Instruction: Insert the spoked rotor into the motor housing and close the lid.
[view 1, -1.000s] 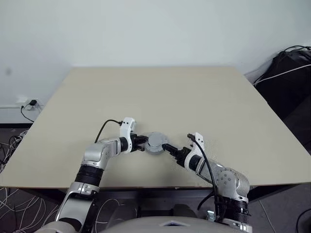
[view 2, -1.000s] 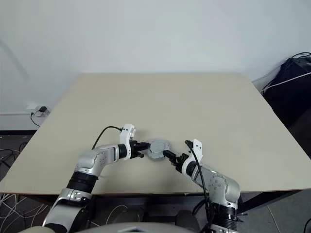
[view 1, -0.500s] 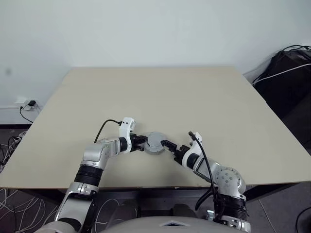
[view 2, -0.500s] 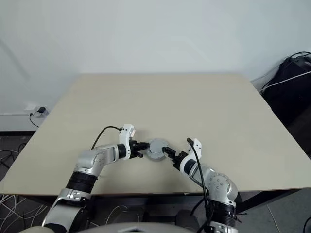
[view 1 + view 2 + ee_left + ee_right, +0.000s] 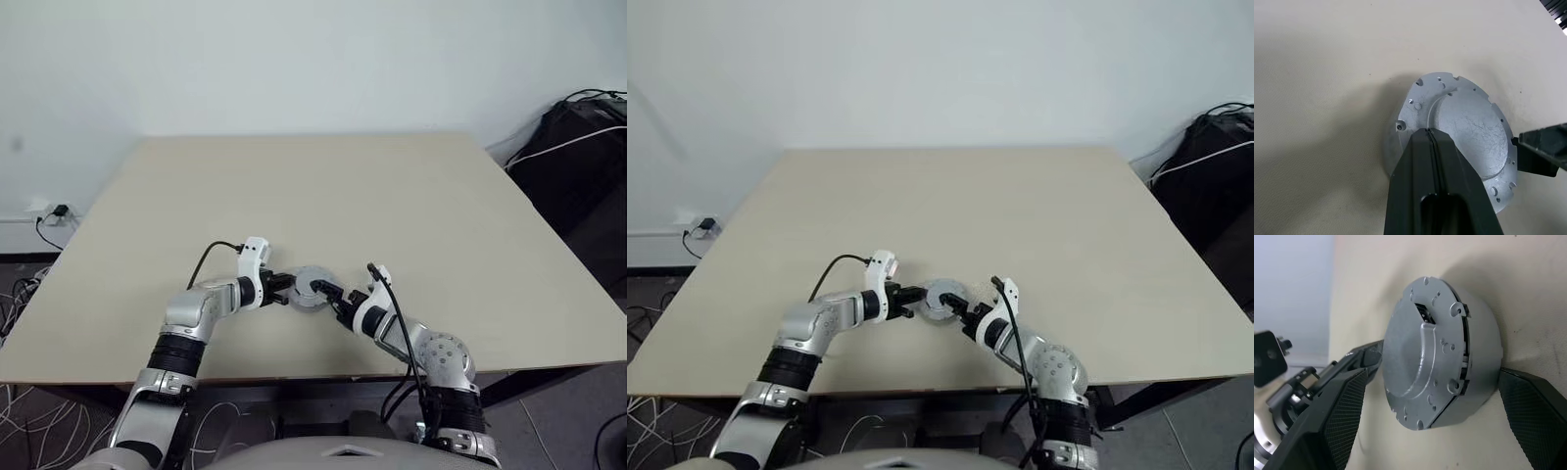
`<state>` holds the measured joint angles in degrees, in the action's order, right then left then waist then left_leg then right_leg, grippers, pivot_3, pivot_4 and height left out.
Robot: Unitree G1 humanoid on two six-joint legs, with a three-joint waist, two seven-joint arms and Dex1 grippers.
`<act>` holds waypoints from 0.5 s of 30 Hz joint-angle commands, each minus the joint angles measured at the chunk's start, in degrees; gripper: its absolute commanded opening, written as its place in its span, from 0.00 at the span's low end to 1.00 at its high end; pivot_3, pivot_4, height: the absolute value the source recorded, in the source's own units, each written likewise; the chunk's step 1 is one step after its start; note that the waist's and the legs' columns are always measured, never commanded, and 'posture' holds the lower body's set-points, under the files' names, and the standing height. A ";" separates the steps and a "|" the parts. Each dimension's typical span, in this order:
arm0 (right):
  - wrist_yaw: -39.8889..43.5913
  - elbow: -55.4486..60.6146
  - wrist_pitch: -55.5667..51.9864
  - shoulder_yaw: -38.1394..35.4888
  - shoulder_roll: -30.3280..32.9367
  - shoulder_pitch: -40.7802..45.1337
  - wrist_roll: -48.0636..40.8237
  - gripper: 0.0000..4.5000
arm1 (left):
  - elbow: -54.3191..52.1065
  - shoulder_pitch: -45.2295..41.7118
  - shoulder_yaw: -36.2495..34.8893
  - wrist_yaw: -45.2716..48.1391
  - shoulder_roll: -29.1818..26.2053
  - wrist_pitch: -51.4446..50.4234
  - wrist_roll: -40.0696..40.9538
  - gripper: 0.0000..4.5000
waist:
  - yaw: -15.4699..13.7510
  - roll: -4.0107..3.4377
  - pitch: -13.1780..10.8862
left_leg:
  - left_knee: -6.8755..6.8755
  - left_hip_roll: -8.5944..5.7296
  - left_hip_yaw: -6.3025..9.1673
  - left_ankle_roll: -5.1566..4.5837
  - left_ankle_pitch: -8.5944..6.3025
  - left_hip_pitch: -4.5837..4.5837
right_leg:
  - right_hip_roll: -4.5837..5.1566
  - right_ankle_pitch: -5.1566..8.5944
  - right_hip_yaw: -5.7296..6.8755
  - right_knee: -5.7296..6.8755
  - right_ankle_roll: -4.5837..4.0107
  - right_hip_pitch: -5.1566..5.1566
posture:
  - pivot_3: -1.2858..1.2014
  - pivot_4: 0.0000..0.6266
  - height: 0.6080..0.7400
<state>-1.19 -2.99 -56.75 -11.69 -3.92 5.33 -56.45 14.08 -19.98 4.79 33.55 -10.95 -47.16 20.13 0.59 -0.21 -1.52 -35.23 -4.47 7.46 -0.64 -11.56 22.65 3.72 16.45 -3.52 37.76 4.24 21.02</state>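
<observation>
Left eye view had the motor housing (image 5: 312, 290) sitting on the beige table (image 5: 411, 206), near its front edge and roughly midway across, with the lid (image 5: 1415, 362) already seated on top of it, plain grey face up. The assembled unit lay directly between the two grippers.

The left gripper (image 5: 285, 287) reached in from the robot's left, its two black fingers pressed together with no gap between them. In the left wrist view those closed fingertips (image 5: 1431, 139) overlapped the near edge of the lid's raised centre, over its top face; whether they rested on the metal or hung just above it could not be told. They clasped nothing.

The right gripper (image 5: 327, 293) came in from the robot's right, its jaws spread wide. In the right wrist view its two textured finger pads (image 5: 1344, 411) stood on opposite sides of the housing's round wall, one at the lid side and the other by the base against the table, so the housing sat in the gap between them. A narrow strip of table showed between the left-hand pad and the metal, so that pad appeared just clear of it rather than clamped.

The spoked rotor could not be seen with the lid on.
</observation>
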 commanded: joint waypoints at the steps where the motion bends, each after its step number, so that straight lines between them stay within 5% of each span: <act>1: 0.51 -1.55 -0.29 -0.07 -7.93 4.66 -4.60 0.99 | -0.75 0.98 1.72 0.05 0.50 -1.45 -0.34 0.00 | 0.11 0.00 0.00 | 0.00 0.00 0.00 0.00 0.00 0.00 | 0.00 0.00 -0.01 0.00 0.00 0.00 | 0.52 0.00 1.00; 15: 2.77 -1.00 1.63 0.62 -7.44 4.00 -13.43 0.99 | -1.75 1.77 1.52 -0.41 0.16 -2.02 -0.17 0.00 | 0.60 -0.10 -0.21 | 0.13 0.02 -0.01 0.00 0.00 0.09 | -0.02 0.02 -0.03 0.00 -0.03 0.17 | 0.52 0.00 1.00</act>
<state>0.07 -6.37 -56.34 -11.94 -3.92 5.30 -66.98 12.55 -18.93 3.67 32.45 -11.68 -47.27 20.11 1.18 -0.31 -1.73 -35.10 -4.45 7.45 -0.63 -11.56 22.74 3.71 16.48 -3.55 37.75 4.21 21.18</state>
